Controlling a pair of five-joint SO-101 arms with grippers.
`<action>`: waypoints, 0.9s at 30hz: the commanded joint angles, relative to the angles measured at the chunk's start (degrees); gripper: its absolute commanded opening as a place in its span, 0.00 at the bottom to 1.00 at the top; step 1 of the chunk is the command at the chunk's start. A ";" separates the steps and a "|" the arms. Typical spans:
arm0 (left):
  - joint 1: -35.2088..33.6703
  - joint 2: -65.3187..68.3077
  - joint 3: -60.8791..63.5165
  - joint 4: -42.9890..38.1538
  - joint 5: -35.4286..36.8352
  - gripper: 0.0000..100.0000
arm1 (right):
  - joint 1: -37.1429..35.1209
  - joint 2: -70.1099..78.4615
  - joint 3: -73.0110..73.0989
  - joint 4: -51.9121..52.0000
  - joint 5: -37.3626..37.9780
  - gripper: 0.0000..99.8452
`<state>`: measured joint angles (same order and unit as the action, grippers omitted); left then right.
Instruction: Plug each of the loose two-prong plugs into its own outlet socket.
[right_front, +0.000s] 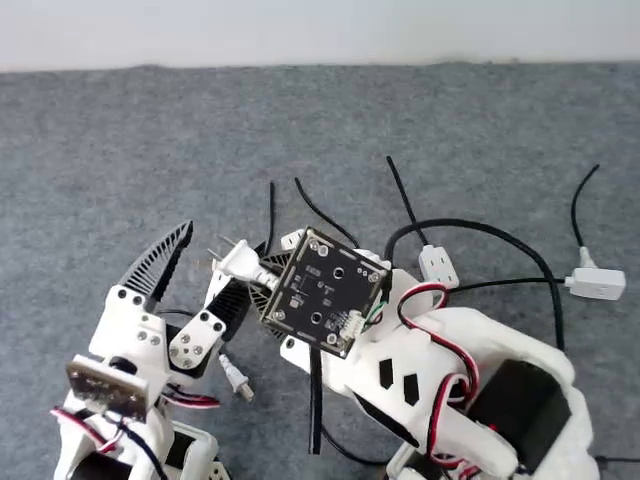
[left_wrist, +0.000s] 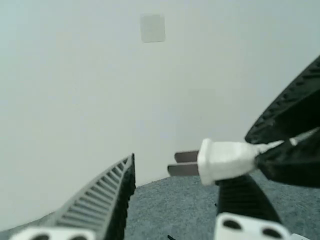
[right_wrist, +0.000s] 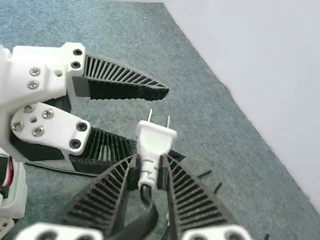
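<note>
A white plug is sitting clamped in the right end effector, prongs pointing forward; a white socket is lying nearby on the desk.

**Two arms meet over one plug on the grey carpet**

The left gripper stands with its fingers spread wide. Between them lies a white plug, its two prongs pointing up-left. The rear of this plug goes in between the ribbed fingers of the right gripper, which a black square circuit board mostly covers. A second plug lies loose on the carpet beside the left arm. To the right, one white socket lies near the board and another socket well apart, both on black cords.
</note>
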<state>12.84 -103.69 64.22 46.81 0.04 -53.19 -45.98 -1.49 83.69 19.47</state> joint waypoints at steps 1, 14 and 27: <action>-0.62 -0.79 0.57 -0.44 -0.62 0.25 | 2.33 -3.38 1.85 -0.40 2.90 0.01; -0.62 -0.79 7.96 -7.56 -2.90 0.25 | 12.70 -5.76 2.11 -1.89 5.45 0.01; -3.69 -0.70 14.29 -16.26 -5.01 0.25 | 33.45 -3.38 -1.05 4.26 12.04 0.01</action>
<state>12.04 -103.69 76.18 37.58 -3.74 -25.14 -50.99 1.05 85.19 30.20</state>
